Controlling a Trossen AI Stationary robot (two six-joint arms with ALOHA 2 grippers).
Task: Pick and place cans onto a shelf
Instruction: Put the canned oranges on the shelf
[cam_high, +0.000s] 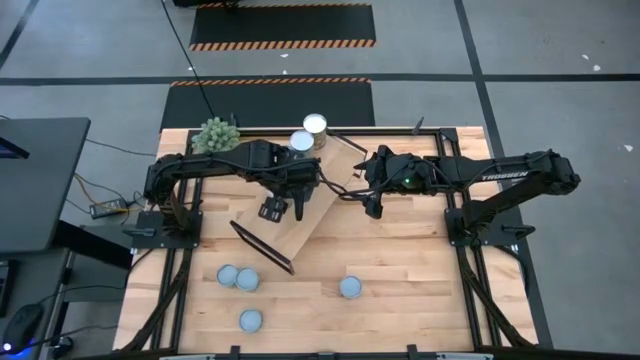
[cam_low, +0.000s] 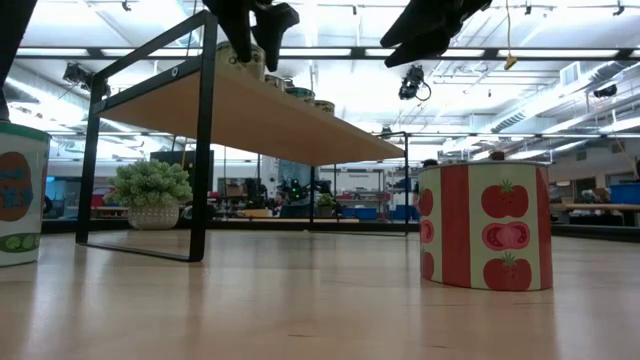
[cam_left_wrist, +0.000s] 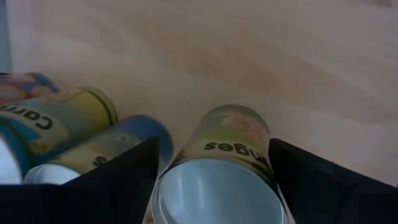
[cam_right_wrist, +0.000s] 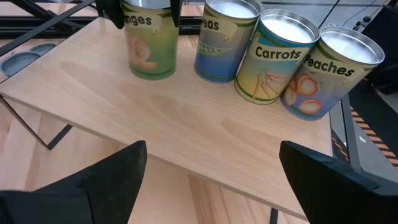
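Note:
The shelf (cam_high: 300, 235) stands slanted mid-table, and its board shows in the right wrist view (cam_right_wrist: 186, 118). Four cans stand upright in a row on it: Oranges (cam_right_wrist: 149, 43), Peas (cam_right_wrist: 224, 40), Carrots (cam_right_wrist: 277, 56) and Peaches (cam_right_wrist: 326, 71). My left gripper (cam_high: 284, 207) is above the shelf, shut on the Oranges can (cam_left_wrist: 217, 180). My right gripper (cam_right_wrist: 211, 186) is open and empty, hovering beside the shelf's right long edge (cam_high: 370, 205). Several more cans stand on the table near the front (cam_high: 247, 281). My left gripper pinches the Oranges can between its two fingers, on opposite sides of its upper wall (cam_left_wrist: 261, 163) just below the rim. The fingers (cam_right_wrist: 112, 12) come from above, pointing down. The can stands upright, its bottom on the shelf board.
A spiky green plant (cam_high: 215, 135) stands at the far left behind the shelf. A tomato-print can (cam_low: 485, 225) and another can (cam_low: 20, 195) stand on the tabletop close to the low camera. Black frame rails (cam_high: 460, 240) run along the table's sides.

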